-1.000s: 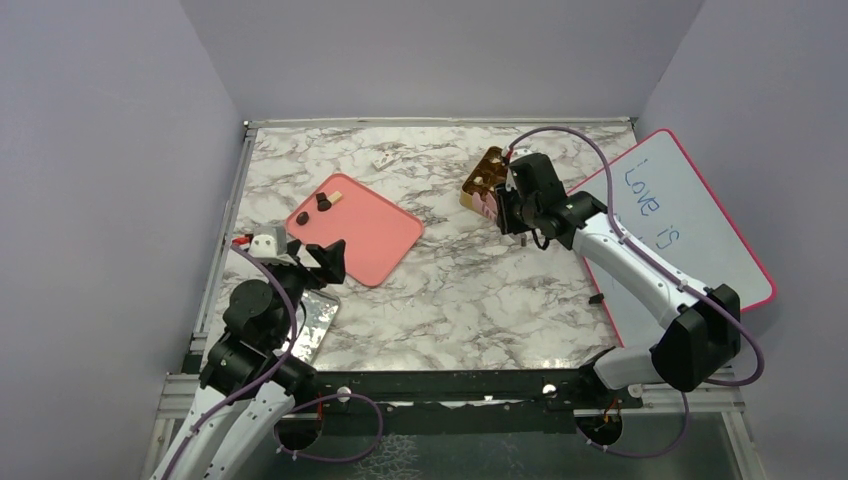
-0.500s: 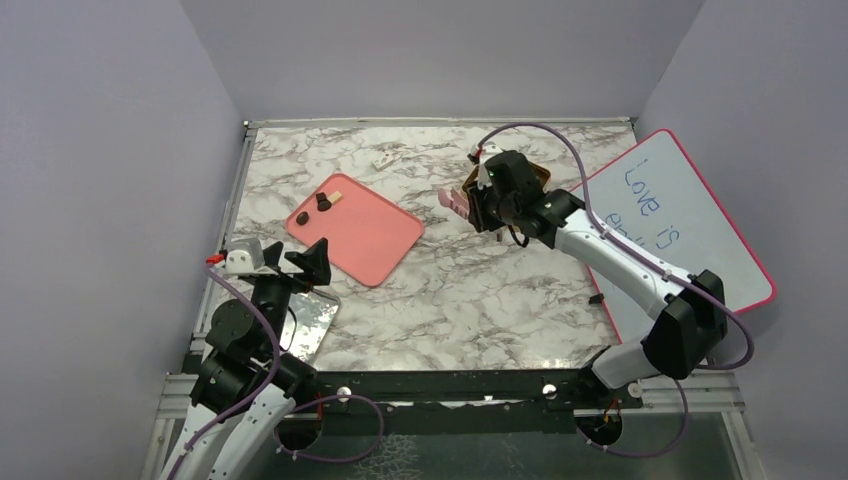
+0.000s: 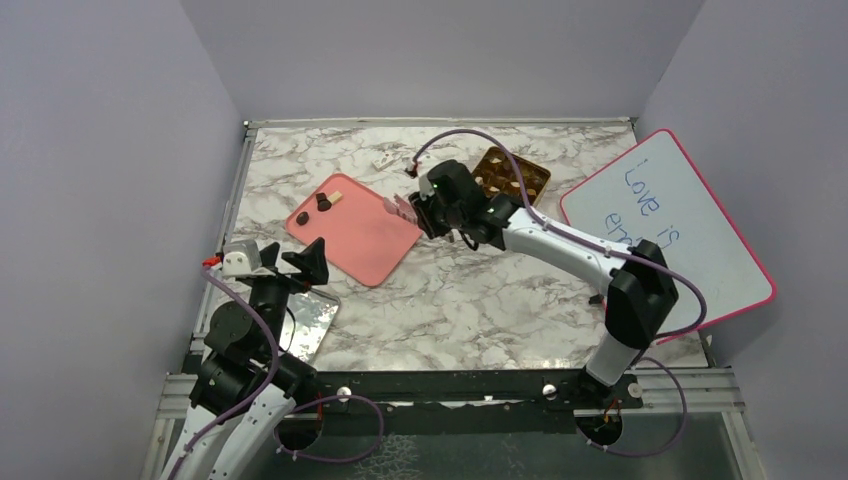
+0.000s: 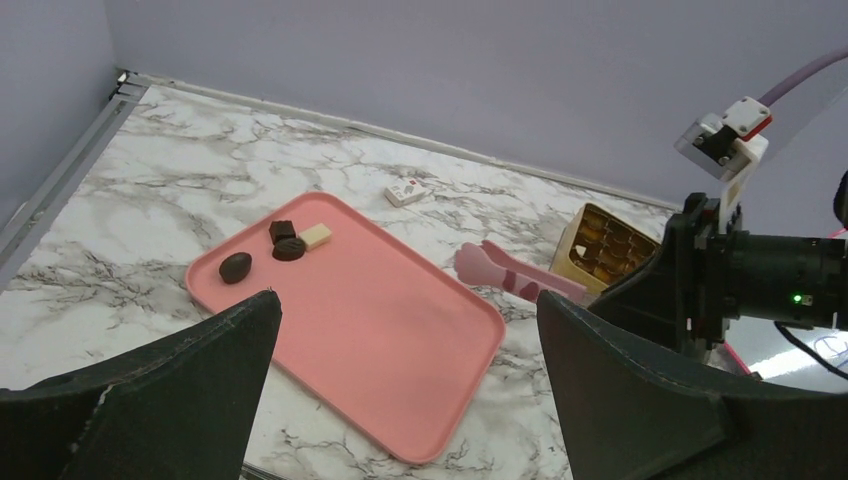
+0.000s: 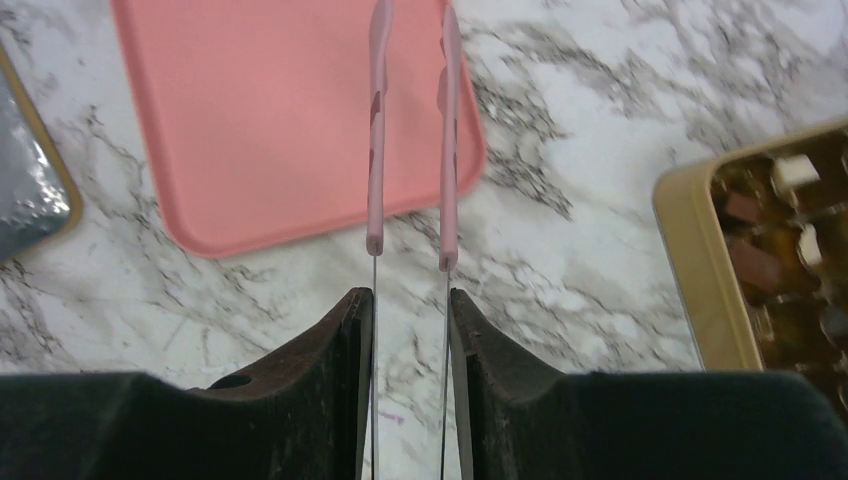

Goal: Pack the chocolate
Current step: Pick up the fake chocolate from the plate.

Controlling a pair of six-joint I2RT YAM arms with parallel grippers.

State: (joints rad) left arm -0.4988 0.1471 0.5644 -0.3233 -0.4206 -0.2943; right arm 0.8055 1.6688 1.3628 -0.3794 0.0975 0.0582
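Several small pieces of chocolate [image 3: 323, 202] lie at the far corner of the pink tray [image 3: 370, 235]: three dark pieces [image 4: 236, 267] and a cream one [image 4: 316, 236]. More pieces fill the gold box [image 3: 510, 175], which also shows in the right wrist view [image 5: 700, 260]. My right gripper [image 3: 428, 212] is shut on the pink tweezers [image 5: 410, 130], whose arms reach over the tray's right edge [image 4: 510, 272] with nothing between them. My left gripper [image 3: 295, 255] hangs open near the tray's near-left corner, with nothing between its fingers [image 4: 407, 300].
A whiteboard [image 3: 670, 225] with a pink rim and blue writing lies at the right. A silver lid [image 3: 310, 325] lies by the left arm's base. A small white object [image 3: 383, 159] sits behind the tray. Purple walls close the table on three sides.
My right arm has swung left with the tweezers, from the gold box to the tray's right edge. The left arm drew back a little toward its base, then held still.
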